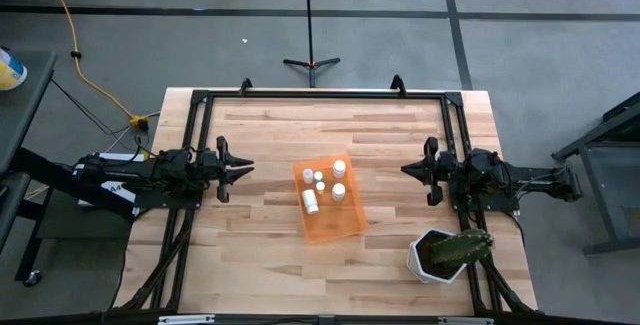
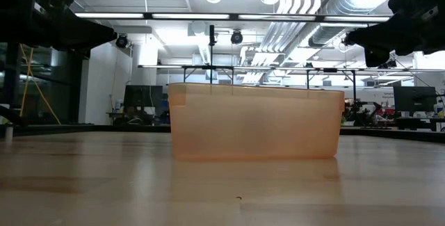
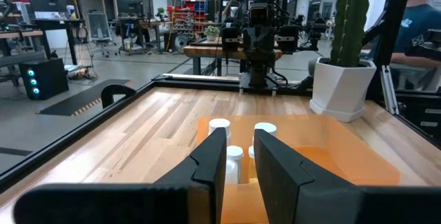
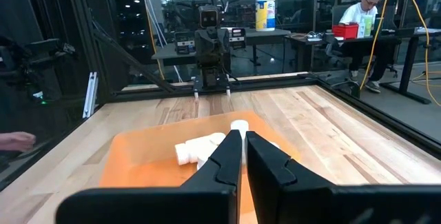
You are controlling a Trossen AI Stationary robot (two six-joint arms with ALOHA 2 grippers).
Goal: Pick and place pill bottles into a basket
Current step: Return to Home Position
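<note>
The translucent orange basket (image 1: 328, 205) stands on the wooden table's middle; it also shows in the low view (image 2: 254, 122). Several tiny white pill bottles (image 1: 338, 192) are inside it, most upright (image 3: 219, 124), one lying on its side (image 4: 196, 149). My left gripper (image 1: 248, 168) hovers left of the basket, pointing at it, its fingers a narrow gap apart and empty. My right gripper (image 1: 405, 170) hovers right of the basket, pointing at it, shut and empty.
A white pot with a green cactus (image 1: 445, 253) stands near the table's front right corner, close beside my right arm; it also shows in the left wrist view (image 3: 341, 79). A black frame (image 1: 320, 93) runs around the table's edges. People sit beyond the table (image 4: 362, 10).
</note>
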